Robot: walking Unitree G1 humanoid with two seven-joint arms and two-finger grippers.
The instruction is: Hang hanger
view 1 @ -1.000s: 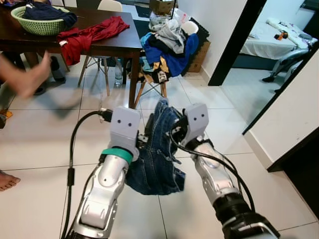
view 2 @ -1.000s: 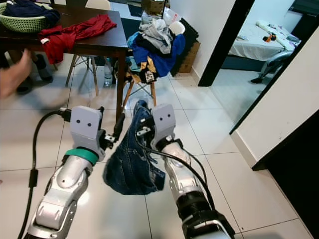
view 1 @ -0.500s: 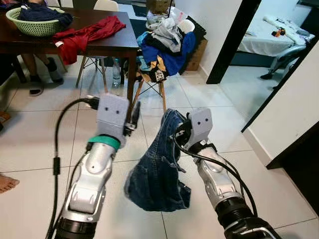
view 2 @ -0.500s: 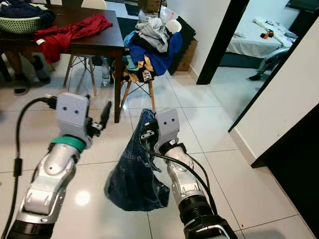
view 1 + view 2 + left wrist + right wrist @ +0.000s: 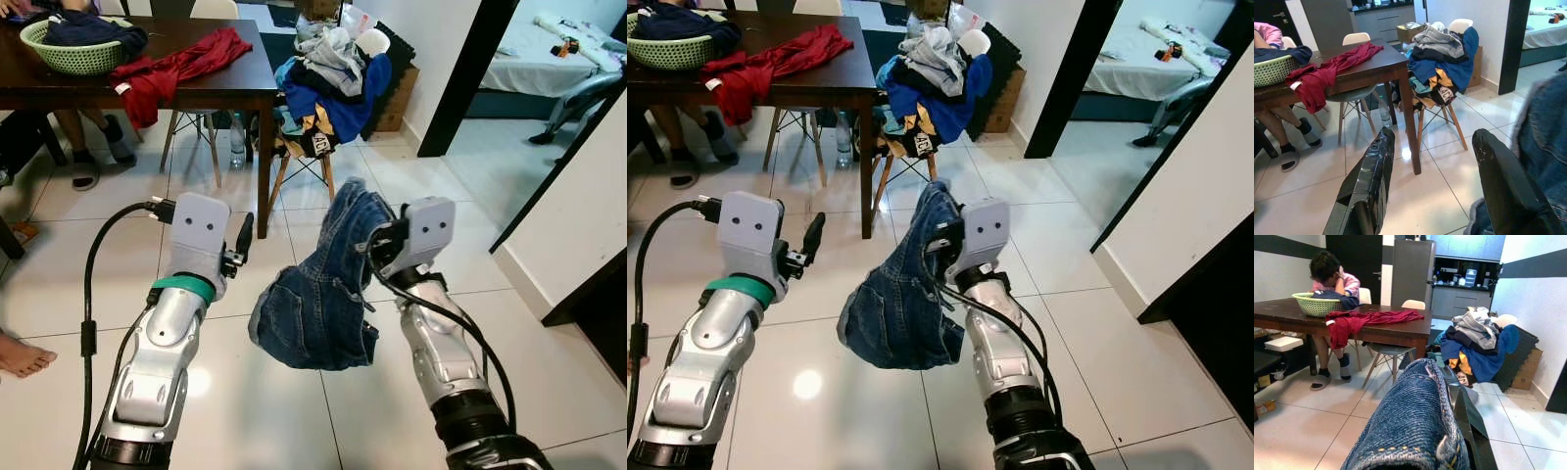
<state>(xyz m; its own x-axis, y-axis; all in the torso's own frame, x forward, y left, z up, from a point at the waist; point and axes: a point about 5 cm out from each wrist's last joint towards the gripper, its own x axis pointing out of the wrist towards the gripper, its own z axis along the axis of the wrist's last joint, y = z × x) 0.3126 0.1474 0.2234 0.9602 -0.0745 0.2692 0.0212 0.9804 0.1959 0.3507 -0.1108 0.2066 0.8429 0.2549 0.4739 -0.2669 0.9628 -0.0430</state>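
A blue denim garment (image 5: 318, 294) hangs in the air above the white tiled floor, bunched at its lower end. My right gripper (image 5: 377, 240) is shut on its upper edge; in the right wrist view the denim (image 5: 1415, 431) drapes over a black finger (image 5: 1469, 426). My left gripper (image 5: 243, 235) is held to the left of the denim, apart from it, open and holding nothing. In the left wrist view its two black fingers (image 5: 1369, 186) stand wide apart, with the denim (image 5: 1547, 147) at one side. I can make out no hanger.
A dark wooden table (image 5: 225, 88) ahead carries a red garment (image 5: 176, 64) and a green basket (image 5: 73, 49). Beside it stands a chair piled with clothes (image 5: 328, 83). A person (image 5: 1332, 276) sits at the table. A bare foot (image 5: 24, 354) is at far left. White wall (image 5: 588, 196) right.
My left gripper has come off the denim and moved left, now open and apart. The right gripper has raised the denim slightly. A person's hand at far left has gone.
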